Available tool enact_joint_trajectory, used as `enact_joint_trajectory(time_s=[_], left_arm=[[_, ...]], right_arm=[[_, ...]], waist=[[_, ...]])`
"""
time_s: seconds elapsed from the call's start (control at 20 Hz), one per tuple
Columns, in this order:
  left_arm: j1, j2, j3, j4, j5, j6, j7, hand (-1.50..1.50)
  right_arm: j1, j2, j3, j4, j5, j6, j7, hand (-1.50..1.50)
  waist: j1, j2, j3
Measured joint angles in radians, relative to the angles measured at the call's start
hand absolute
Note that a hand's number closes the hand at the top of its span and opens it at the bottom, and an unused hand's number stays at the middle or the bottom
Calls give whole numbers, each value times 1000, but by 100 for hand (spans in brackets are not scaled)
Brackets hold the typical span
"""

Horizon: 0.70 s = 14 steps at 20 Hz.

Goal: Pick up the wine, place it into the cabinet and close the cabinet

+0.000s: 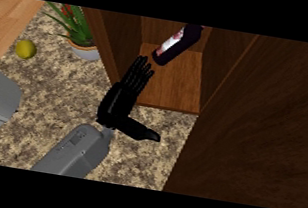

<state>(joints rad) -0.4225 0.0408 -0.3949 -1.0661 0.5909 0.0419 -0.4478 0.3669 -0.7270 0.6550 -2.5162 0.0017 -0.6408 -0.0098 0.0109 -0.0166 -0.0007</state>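
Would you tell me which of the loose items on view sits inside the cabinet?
The wine bottle: it sits on the cabinet shelf, whereas the lemon and potted plant sit out on the counter.

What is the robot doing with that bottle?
The wine bottle stands inside the open wooden cabinet, on its shelf. One black hand is stretched out flat in front of it, fingers straight, holding nothing. The cabinet door is open at the right. A potted plant and a lemon sit on the counter.

Speckled counter (54, 90) carries a lemon (25, 49), potted plant (79, 31) — and cabinet (259, 117).
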Motion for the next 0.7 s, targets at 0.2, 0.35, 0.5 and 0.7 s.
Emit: enact_joint_trajectory(time_s=[0.2,0.35,0.5,0.7], left_arm=[[123,44,-14,-150,15,-11,28,-150],[204,83,-13,-225,30,-38,34,-150],[252,119,2,-295,40,-44,45,-150],[303,183,43,-344,59,-84,36,-150]], right_arm=[[-1,-30,-13,1,1,15,-6,-150],[-8,-52,-2,1,0,45,-8,-150],[-4,-80,-6,1,-3,83,-24,-150],[-9,-103,34,3,-8,146,-41,-150]], waist=[[-3,4,0],[-5,7,0],[-9,8,1],[-7,9,0]])
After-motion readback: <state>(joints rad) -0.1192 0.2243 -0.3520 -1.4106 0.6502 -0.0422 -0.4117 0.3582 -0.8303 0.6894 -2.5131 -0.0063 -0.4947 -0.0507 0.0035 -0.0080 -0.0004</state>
